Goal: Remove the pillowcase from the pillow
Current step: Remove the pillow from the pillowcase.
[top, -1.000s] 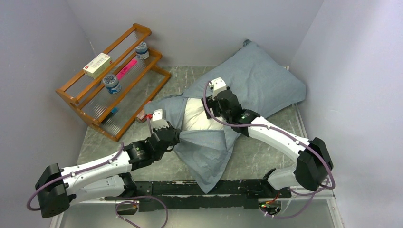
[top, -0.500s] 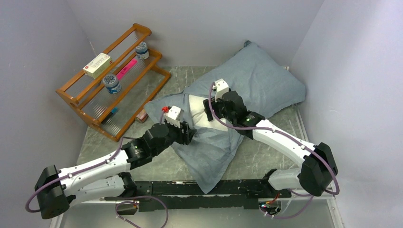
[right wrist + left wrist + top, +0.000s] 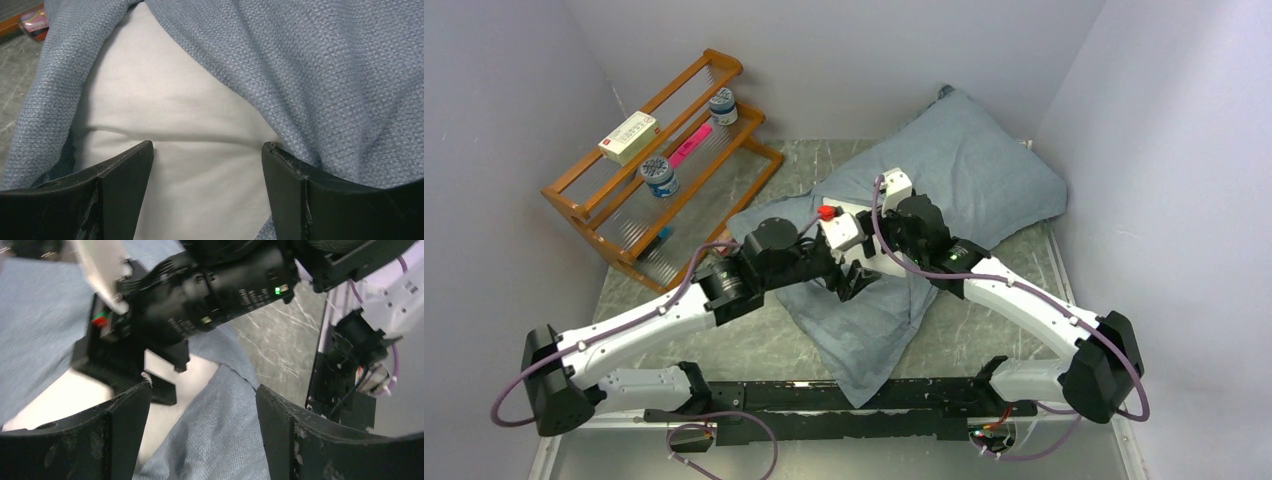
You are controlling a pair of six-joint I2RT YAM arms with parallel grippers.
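Overhead and wrist views of two arms meeting at the mouth of a slate blue-grey woven cloth pillowcase (image 3: 984,175) on a grey-green marbled surface (image 3: 764,340).

The plump white stuffed pillow (image 3: 175,115) lies diagonally from the middle of the surface to the far right corner, against the right wall. Most of it is inside the pillowcase. Only a white patch shows at the opening near the centre. A loose, flat part of the pillowcase trails from the opening toward the near edge of the surface.

The left end effector (image 3: 200,400) stands wide open above the opening and grips nothing. Between its dark fingers (image 3: 125,425) lie a fold of blue-grey cloth and, to its left, bare white pillow. The black wrist housing of the right arm (image 3: 225,285) fills the view just beyond.

The right end effector (image 3: 207,150) is likewise spread wide and clamps nothing. Both of its fingertips (image 3: 300,180) rest at the exposed white pillow, which shows a shallow crease between them. The hem of the pillowcase curves around this patch on the left, top and right.

At the far left stands a brown wooden two-tier rack (image 3: 664,170). It carries a white box (image 3: 628,137), two small jars (image 3: 661,176) and a flat pink item (image 3: 689,146), well apart from the pillow.
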